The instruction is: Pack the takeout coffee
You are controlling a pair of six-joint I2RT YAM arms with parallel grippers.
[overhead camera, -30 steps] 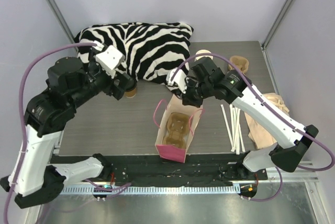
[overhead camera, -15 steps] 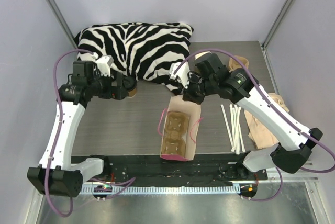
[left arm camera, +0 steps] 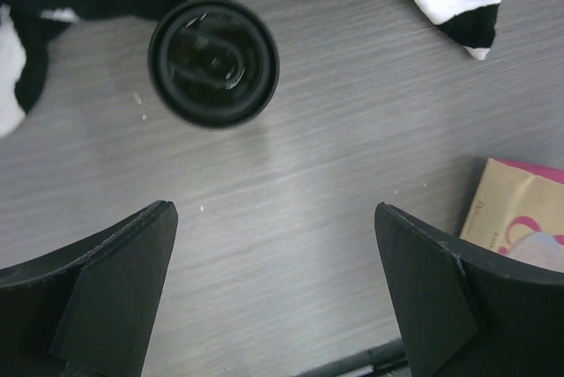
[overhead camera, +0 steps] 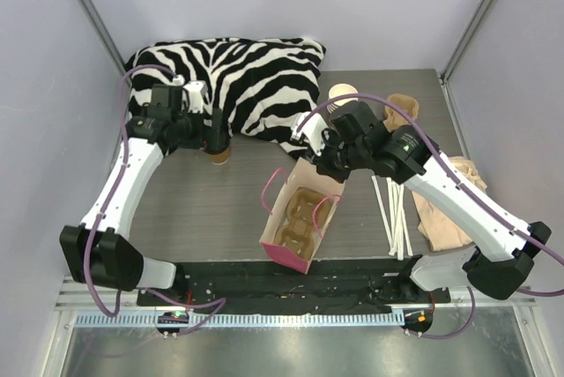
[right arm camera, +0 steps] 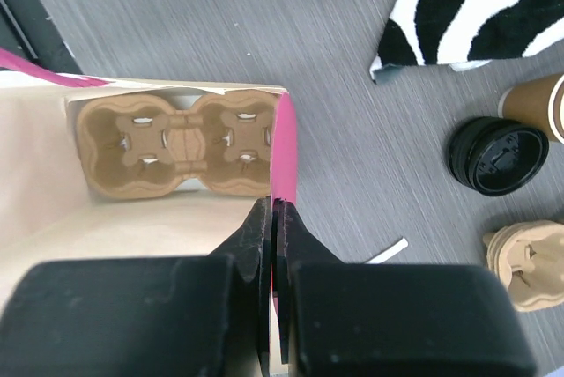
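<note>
**Colours on your table**

You have a zebra-striped cushion [overhead camera: 238,77], black on white, and a grey wood-grain table [overhead camera: 194,210]. The takeout coffee [overhead camera: 219,154] is brown with a glossy black lid. Your paper bag [overhead camera: 284,255] is pink outside and plain tan inside, and the pulp cup carrier [overhead camera: 298,215] in it is tan too. The straws [overhead camera: 394,210] are white. A loose lid [right arm camera: 498,155] is black, and the open paper cup [right arm camera: 539,104] is brown with a cream rim.

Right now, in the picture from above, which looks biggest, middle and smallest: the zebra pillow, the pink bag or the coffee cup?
1. zebra pillow, biggest
2. pink bag
3. coffee cup, clearly smallest
</note>
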